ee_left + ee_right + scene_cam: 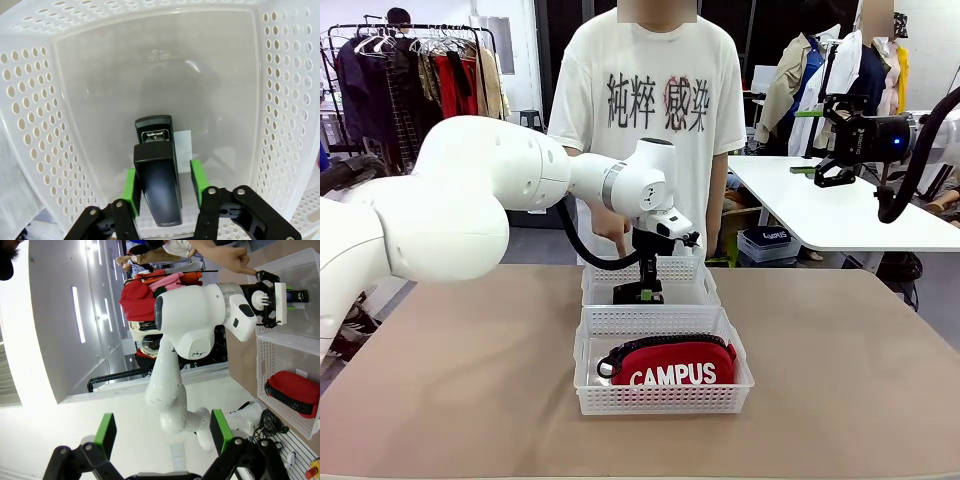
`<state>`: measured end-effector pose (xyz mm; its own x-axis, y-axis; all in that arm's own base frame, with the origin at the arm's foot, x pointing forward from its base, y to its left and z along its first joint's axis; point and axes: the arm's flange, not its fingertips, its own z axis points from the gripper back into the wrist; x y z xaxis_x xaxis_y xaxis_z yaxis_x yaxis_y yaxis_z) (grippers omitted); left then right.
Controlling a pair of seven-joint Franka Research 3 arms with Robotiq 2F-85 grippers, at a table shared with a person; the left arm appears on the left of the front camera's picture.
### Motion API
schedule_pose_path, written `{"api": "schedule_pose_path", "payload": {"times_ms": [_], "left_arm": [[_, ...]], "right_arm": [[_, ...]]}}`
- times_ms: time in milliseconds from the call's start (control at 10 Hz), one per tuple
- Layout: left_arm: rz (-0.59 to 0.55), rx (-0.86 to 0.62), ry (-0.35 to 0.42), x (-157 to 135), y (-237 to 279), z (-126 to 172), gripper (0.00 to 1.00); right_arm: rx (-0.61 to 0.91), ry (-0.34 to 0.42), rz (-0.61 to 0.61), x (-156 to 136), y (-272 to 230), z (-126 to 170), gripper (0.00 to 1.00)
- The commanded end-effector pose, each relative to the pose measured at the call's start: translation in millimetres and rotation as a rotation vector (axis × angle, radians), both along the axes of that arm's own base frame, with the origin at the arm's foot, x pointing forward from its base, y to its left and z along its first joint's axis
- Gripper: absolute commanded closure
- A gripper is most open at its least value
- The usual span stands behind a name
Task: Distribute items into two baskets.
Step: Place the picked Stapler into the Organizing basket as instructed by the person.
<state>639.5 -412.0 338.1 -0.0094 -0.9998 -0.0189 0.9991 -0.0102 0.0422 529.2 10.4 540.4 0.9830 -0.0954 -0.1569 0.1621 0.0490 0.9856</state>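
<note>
Red soft zip pouch w/ white "CAMPUS" lettering already lies inside the near translucent-white perforated plastic basket, so we judge that half of the job done. Our left gripper is down in the far basket, a twin of the near one, which sits touching it just behind, approx. mid-table. In the left wrist view the small black stapler stands between the green pads, nose toward the basket floor; the pads sit right beside its flanks but are opening, so we are letting go of it. A small white label lies on the floor of that basket just past the stapler. Whether the stapler's end rests on the floor is hard to read. Our right gripper hangs well off to the right, high above the brown table, fingers spread wide w/ nothing between them. A person in a white printed T-shirt stands at the far side, one hand low behind the left arm's wrist, near the far basket. What's left, as we judge it: make sure the stapler is set down and freed, then lift the left arm out; both items would then be one per basket.
</note>
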Motion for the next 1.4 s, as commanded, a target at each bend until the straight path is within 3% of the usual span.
{"api": "schedule_pose_path", "payload": {"times_ms": [0, 1000, 1100, 1300], "left_arm": [[0.015, -0.023, 0.013, -11.0, 8.9, 7.5, 0.00], [0.050, -0.069, 0.029, -27.9, 21.7, 36.3, 0.00], [0.082, -0.069, 0.028, -27.2, 22.5, 38.3, 0.00], [0.035, -0.048, 0.027, -15.2, 14.8, 34.4, 0.00]], "right_arm": [[-0.005, 0.005, -0.002, -0.3, 0.0, 2.6, 0.00], [-0.005, 0.005, -0.002, -0.3, 0.0, 2.6, 0.00], [-0.005, 0.005, -0.002, -0.3, 0.0, 2.6, 0.00], [-0.005, 0.005, -0.002, -0.3, 0.0, 2.6, 0.00]]}}
